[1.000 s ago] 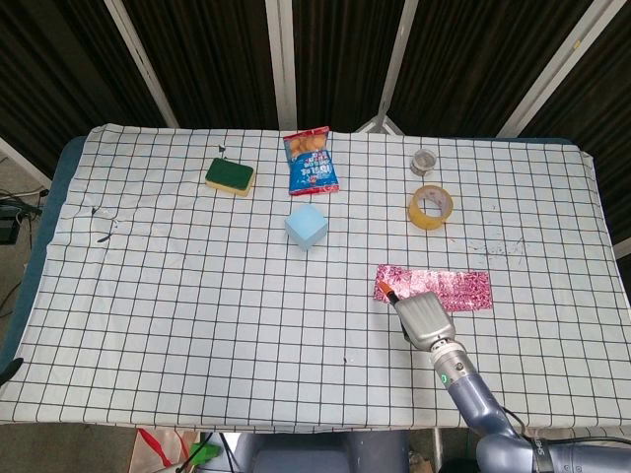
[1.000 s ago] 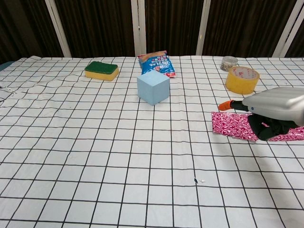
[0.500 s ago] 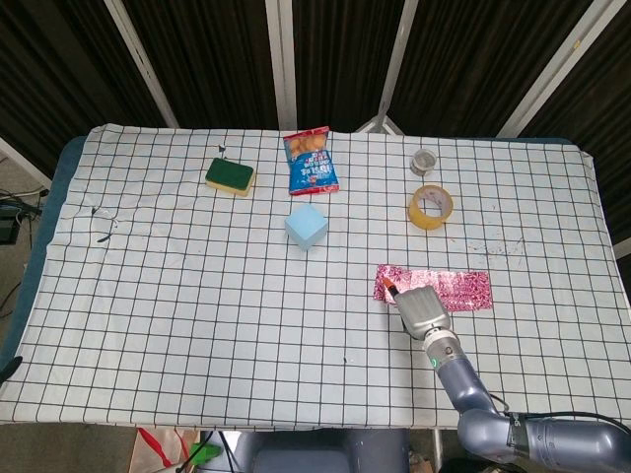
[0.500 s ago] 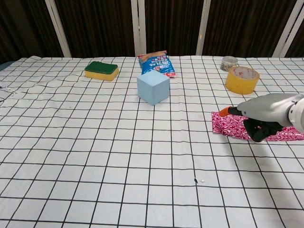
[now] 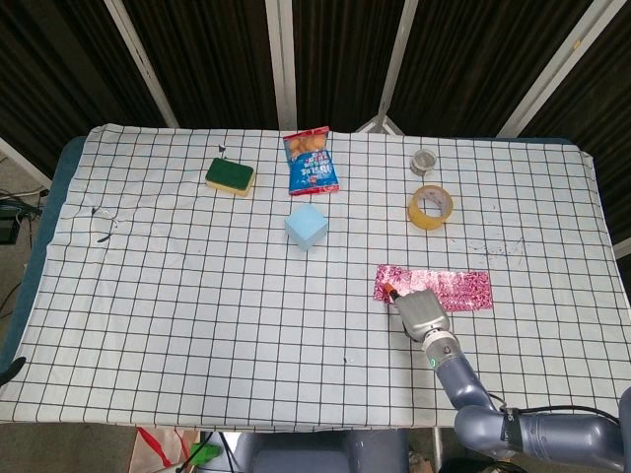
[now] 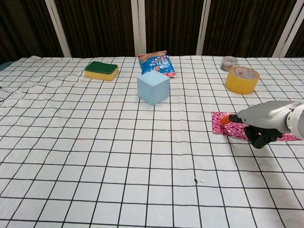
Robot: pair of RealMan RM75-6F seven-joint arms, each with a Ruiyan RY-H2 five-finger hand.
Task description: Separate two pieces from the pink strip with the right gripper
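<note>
my right hand (image 5: 420, 311) has dropped lower over the last second and now sits down on the near left part of the pink strip (image 5: 461, 288), which lies flat on the checked table (image 5: 177, 296), right of centre and in front of the yellow tape roll (image 5: 431, 206). in the chest view the hand (image 6: 262, 122) has sunk from above the strip (image 6: 222, 124) to its level, the orange-tipped finger (image 6: 232, 117) on the foil and the dark fingers curled under at the near edge. whether they have pinched the strip i cannot tell; the grip is hidden beneath the hand. the strip looks whole, with no piece parted, so i judge the separating not yet begun and the hand only settling for a hold. my left hand is out of the chest view, only its tip showing at the left edge of the head view.
</note>
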